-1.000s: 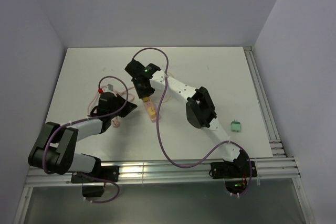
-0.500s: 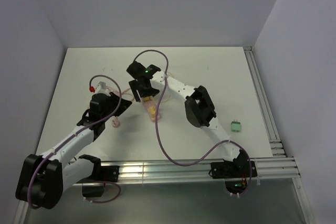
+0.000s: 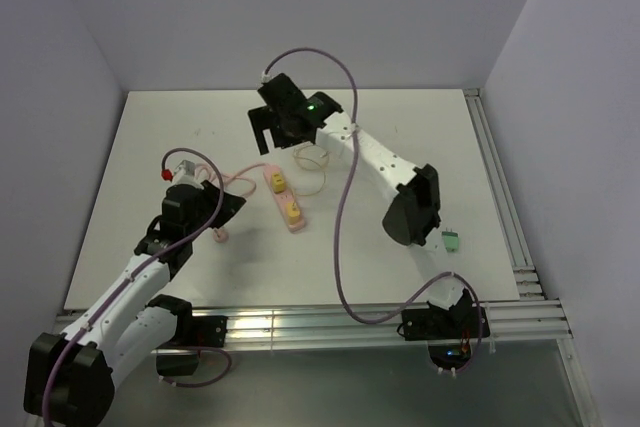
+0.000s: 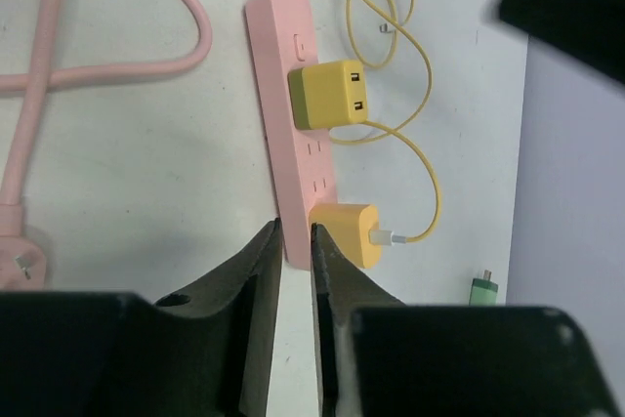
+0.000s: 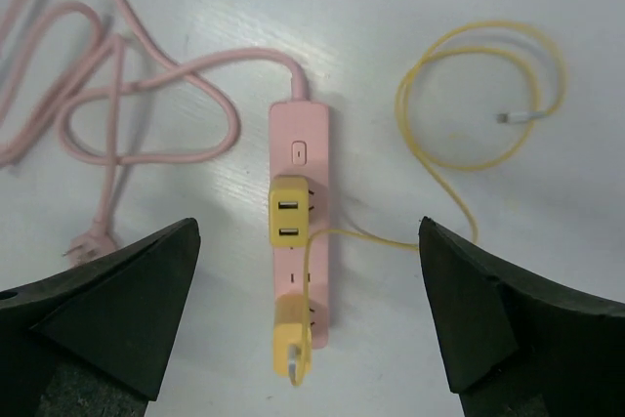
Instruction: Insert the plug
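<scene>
Jaws of the right gripper (image 5: 308,285) stand wide and empty above the pink power strip (image 5: 300,134), and the left gripper's (image 4: 293,246) are barely parted on nothing, seemingly because the yellow plug (image 5: 290,220) sits seated beside its switch.

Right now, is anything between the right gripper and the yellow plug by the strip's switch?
Nothing visible. The right gripper hangs open above the pink power strip, and the yellow plug sits seated in it, in clear view.
</scene>
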You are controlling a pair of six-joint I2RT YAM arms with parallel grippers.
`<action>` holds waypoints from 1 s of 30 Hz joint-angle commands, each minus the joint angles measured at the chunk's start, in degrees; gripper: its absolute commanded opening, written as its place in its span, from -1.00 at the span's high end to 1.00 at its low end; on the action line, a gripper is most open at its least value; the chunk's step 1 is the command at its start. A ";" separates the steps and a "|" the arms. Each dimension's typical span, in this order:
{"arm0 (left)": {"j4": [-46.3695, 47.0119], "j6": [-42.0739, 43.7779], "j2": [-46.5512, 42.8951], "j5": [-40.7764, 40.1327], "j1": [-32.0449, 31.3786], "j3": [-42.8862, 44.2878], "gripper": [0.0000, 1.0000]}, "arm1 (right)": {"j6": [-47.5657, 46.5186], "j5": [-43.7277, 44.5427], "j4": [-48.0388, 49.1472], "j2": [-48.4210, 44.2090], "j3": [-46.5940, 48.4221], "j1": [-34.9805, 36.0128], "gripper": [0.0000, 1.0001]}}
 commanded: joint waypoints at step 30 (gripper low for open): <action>-0.97 5.28 -6.82 16.64 -0.67 5.41 -0.21 | 21.09 15.58 10.26 -74.96 -85.69 -44.34 -0.98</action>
